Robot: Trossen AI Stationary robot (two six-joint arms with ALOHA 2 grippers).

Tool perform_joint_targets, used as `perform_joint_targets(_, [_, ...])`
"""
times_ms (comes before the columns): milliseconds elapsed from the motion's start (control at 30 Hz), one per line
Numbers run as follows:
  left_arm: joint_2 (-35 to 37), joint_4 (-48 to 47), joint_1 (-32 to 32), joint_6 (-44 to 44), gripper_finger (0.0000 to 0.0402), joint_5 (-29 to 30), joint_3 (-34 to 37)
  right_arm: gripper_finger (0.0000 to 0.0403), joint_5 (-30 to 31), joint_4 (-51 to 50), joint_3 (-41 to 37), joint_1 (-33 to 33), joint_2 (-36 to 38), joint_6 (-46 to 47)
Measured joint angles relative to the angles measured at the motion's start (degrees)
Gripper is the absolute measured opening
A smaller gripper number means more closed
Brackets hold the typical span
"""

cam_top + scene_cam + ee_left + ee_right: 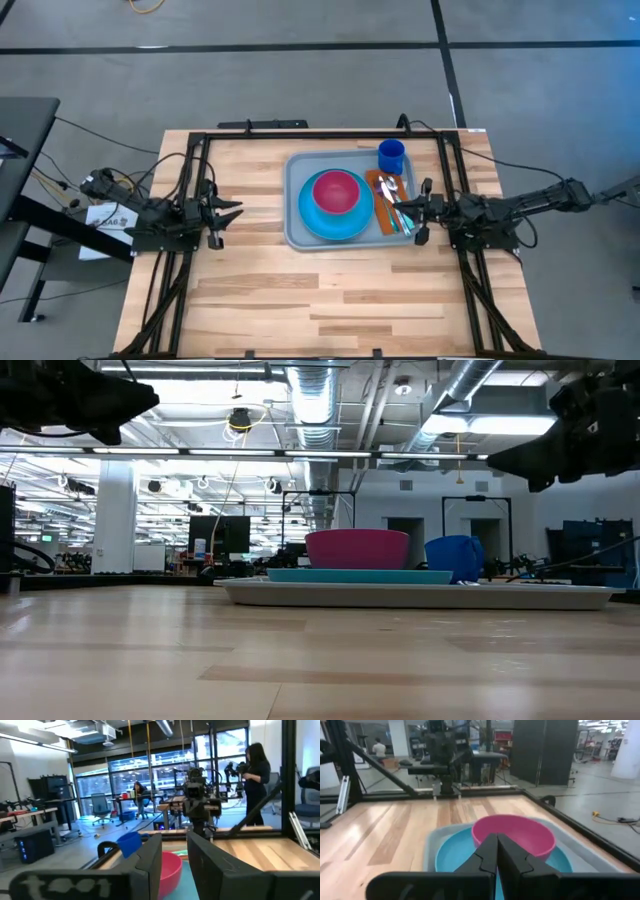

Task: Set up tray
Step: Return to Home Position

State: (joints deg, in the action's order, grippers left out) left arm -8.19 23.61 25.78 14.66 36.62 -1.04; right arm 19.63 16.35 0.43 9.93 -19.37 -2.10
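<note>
Tray (297, 170) sits flat on the bench (260, 300), right of centre and toward the far edge, long side across the bench; low view shows its low rim (420, 595) resting on the wood. On tray: round blue plate (312, 222) fills the left-centre part, w/ pink bowl (336, 192) upright on the plate. Blue cup (391, 156) stands at the tray's far right corner. Orange-brown napkin (384, 220) lies along the tray's right side, just beside the plate, w/ cutlery (398, 205) lying on it, approx. side by side; can't separate the individual pieces. L gripper (238, 210) is at the bench's left side, well apart from the tray, pointing toward it; wrist view shows the fingers (150, 865) parted a little, bowl visible through the gap, nothing between them. R gripper (410, 208) is at the tray's right edge, tip over the napkin area; in its wrist view (496, 842) the fingers are pressed together, nothing held, w/ bowl and plate just ahead of them. Low view: both grippers hang above bench level, L at upper left (80, 400), R at upper right (570, 440), neither touching tray or bench. Bkgd: one person standing (255, 775) and one seated (137, 795) beyond the bench.
</note>
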Motion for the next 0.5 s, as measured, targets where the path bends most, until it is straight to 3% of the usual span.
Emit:
perform_joint_targets(267, [-0.02,-5.49,-0.68,-3.93,0.0082,-0.78,0.39,0.0,1.49,-4.17,-0.02,-0.07,8.94,-7.36])
perform_joint_targets(500, [-0.04,-7.4,-3.47,-4.76,0.0082,-7.45,0.42,0.0,1.45,-12.06,-0.04,-0.07,10.05,-1.44])
